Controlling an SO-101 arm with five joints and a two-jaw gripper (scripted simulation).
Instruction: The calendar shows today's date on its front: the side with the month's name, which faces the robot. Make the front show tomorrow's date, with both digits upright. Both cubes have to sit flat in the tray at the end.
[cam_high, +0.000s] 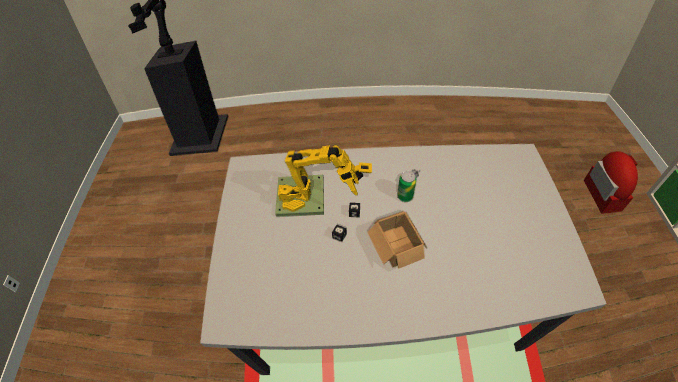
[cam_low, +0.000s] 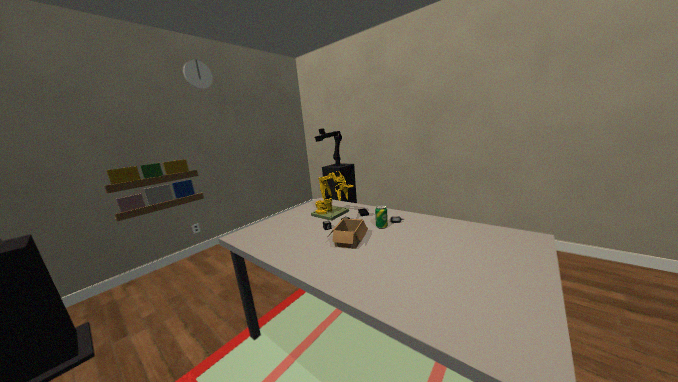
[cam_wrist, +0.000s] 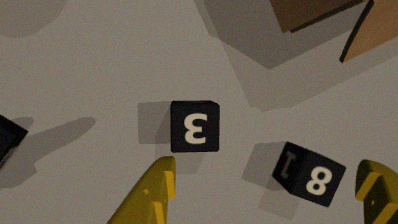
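Clearly, the yellow pincer (cam_high: 362, 181) (cam_low: 344, 193) (cam_wrist: 267, 181) hangs partly open, gripping nothing, above the table (cam_high: 475, 225) (cam_low: 450, 275) (cam_wrist: 100, 75).

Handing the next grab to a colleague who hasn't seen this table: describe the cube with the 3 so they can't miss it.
Find the open cardboard box. Between it and the green base plate sit two black cubes. Yours shows a 3; its neighbour shows an 8.

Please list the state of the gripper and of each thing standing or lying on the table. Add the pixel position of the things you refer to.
gripper (cam_high: 363, 180) (cam_low: 347, 193) (cam_wrist: 266, 165): open, empty
cube showing 3 (cam_high: 354, 210) (cam_wrist: 195, 126): flat on table
cube showing 8 (cam_high: 339, 233) (cam_low: 327, 225) (cam_wrist: 312, 175): on table
cardboard box (cam_high: 411, 257) (cam_low: 343, 236) (cam_wrist: 375, 32): open
green can (cam_high: 406, 192) (cam_low: 381, 218): upright
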